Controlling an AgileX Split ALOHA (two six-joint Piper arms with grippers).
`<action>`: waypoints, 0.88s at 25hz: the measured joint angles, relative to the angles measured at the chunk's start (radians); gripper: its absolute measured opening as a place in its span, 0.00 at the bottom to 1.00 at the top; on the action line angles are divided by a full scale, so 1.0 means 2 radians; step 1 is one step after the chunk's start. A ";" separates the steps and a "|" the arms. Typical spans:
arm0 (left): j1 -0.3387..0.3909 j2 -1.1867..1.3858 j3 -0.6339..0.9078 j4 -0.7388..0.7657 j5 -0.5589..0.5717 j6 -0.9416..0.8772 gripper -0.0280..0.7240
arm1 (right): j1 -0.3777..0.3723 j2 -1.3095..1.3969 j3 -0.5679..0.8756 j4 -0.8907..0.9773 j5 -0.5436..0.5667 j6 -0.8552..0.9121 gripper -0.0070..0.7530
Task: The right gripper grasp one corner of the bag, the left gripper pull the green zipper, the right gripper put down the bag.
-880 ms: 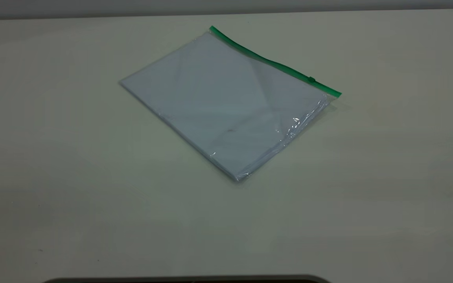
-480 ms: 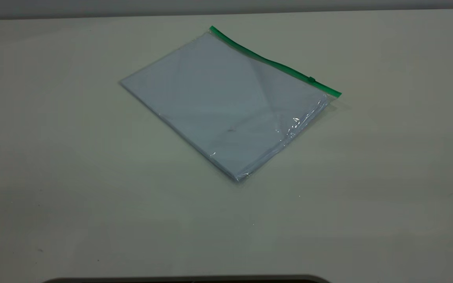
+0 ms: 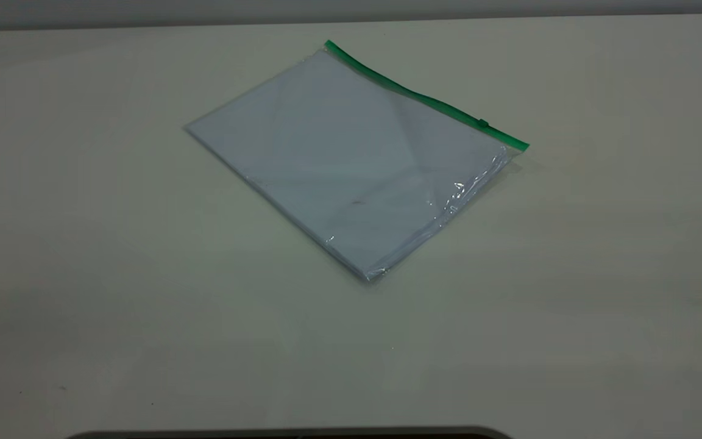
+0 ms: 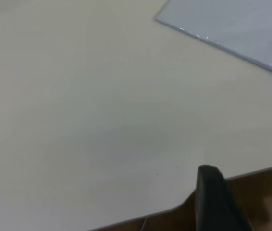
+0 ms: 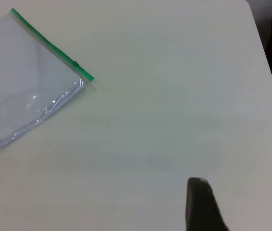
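Pale table (image 3: 144, 274); bag (image 3: 351, 164) flat, green zipper (image 3: 424, 97) far edge; both grippers part open.

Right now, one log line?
stage: pre-grasp | bag: flat on table | zipper: untouched | left claw: off bag | right claw: off bag

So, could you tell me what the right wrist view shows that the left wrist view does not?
Only the right wrist view shows the green zipper with its slider tab, plus one finger of the right gripper low in the picture. Only the left wrist view shows one finger of the left gripper, over the table's edge, and a bag corner without green. Both show the bag lying flat on the pale table, well clear of either gripper.
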 joint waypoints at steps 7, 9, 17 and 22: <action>0.000 0.000 0.000 0.000 0.000 0.000 0.58 | 0.008 0.000 0.000 0.000 0.000 0.000 0.60; 0.000 0.000 0.000 -0.001 0.000 0.000 0.58 | 0.011 0.000 0.000 0.000 0.000 0.000 0.60; 0.000 0.000 -0.001 -0.007 -0.004 -0.001 0.58 | 0.011 0.002 0.000 0.024 -0.004 -0.003 0.60; 0.000 0.082 -0.020 -0.011 -0.073 -0.019 0.58 | 0.011 0.097 -0.002 0.074 -0.064 -0.037 0.60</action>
